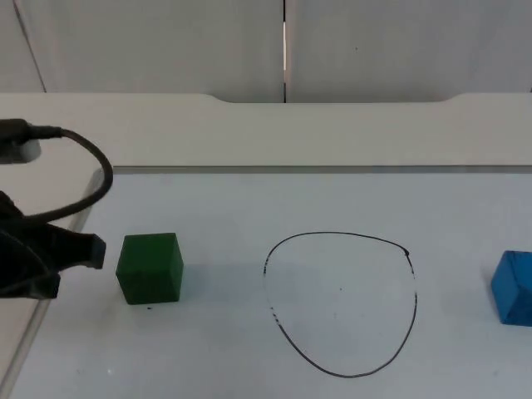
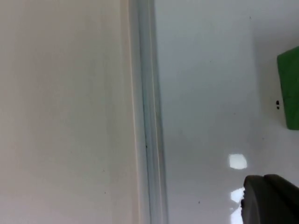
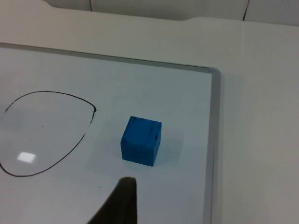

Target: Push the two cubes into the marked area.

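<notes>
A green cube (image 1: 150,268) sits on the whiteboard, to the left of a hand-drawn black oval (image 1: 341,303). My left gripper (image 1: 91,251) is low at the board's left edge, just left of the green cube (image 2: 289,88) with a small gap between them. A blue cube (image 1: 514,287) rests to the right of the oval, outside its line. My right gripper (image 3: 119,205) hovers short of the blue cube (image 3: 141,141), which lies between the oval's outline (image 3: 86,130) and the board's right frame.
The whiteboard's metal frame (image 2: 147,116) runs beside the left gripper, and its right frame (image 3: 212,140) lies to the right of the blue cube. A white table ledge (image 1: 266,133) and the grey wall are beyond the board.
</notes>
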Action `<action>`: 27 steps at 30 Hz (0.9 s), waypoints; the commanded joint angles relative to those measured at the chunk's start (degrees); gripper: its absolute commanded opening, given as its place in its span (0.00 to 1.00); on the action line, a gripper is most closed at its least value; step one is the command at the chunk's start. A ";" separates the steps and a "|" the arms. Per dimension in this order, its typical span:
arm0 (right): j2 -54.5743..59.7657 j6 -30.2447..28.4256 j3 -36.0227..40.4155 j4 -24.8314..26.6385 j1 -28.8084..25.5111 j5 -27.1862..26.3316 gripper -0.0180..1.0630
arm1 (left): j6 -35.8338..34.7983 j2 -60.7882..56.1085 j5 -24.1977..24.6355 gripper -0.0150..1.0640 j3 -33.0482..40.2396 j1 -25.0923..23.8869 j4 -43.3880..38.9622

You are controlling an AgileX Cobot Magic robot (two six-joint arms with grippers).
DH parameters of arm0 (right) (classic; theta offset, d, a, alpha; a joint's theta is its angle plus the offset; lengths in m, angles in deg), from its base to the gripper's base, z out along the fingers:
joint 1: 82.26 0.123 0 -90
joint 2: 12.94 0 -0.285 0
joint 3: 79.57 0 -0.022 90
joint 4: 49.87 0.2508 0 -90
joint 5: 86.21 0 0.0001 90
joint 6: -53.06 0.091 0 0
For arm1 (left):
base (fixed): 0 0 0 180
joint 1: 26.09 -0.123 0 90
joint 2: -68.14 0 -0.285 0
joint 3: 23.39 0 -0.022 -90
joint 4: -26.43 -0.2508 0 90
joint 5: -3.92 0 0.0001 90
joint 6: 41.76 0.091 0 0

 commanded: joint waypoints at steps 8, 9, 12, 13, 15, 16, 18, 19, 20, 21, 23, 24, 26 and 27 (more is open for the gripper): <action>-0.23 0.01 0.29 0.22 -0.42 -0.65 0.99 | -0.99 8.63 -7.61 0.01 0.12 0.95 1.27; -0.23 0.01 0.29 0.22 -0.42 -0.65 0.99 | -0.99 8.63 -7.61 0.01 0.12 0.95 1.27; -0.23 0.01 0.29 0.22 -0.42 -0.65 0.99 | -1.68 11.52 -9.88 0.01 0.12 1.96 1.27; -0.23 0.01 0.29 0.22 -0.42 -0.65 0.99 | -1.92 12.45 -10.61 0.01 0.12 2.26 1.27; -0.23 0.01 0.29 0.22 -0.42 -0.65 0.99 | -2.33 13.36 -11.16 0.01 0.12 2.52 1.27; -0.23 0.01 0.29 0.22 -0.42 -0.65 0.99 | -2.78 14.41 -11.85 0.01 0.12 3.07 1.36; -0.23 0.01 0.29 0.22 -0.42 -0.65 0.99 | -2.90 15.14 -12.29 0.01 0.12 3.07 1.36; -0.23 0.01 0.29 0.22 -0.42 -0.65 0.99 | -3.18 15.69 -12.62 0.01 0.12 3.07 1.36; -0.23 0.01 0.29 0.22 -0.42 -0.65 0.99 | -3.18 16.10 -12.86 0.01 0.12 3.07 1.36; -0.23 0.01 0.29 0.22 -0.42 -0.65 0.99 | -3.18 16.36 -12.99 0.01 0.12 3.07 1.25; -0.23 0.01 0.29 0.22 -0.42 -0.65 0.99 | -3.18 16.73 -13.57 0.01 0.12 3.07 1.02; -0.23 0.01 0.29 0.22 -0.42 -0.65 0.99 | -3.18 16.95 -14.37 0.01 0.12 3.07 1.02; -0.23 0.01 0.29 0.22 -0.42 -0.65 0.99 | -3.18 17.91 -15.80 0.01 0.12 3.07 1.15; -0.23 0.01 0.29 0.22 -0.42 -0.65 0.99 | -3.18 18.19 -16.17 0.01 0.00 3.07 1.15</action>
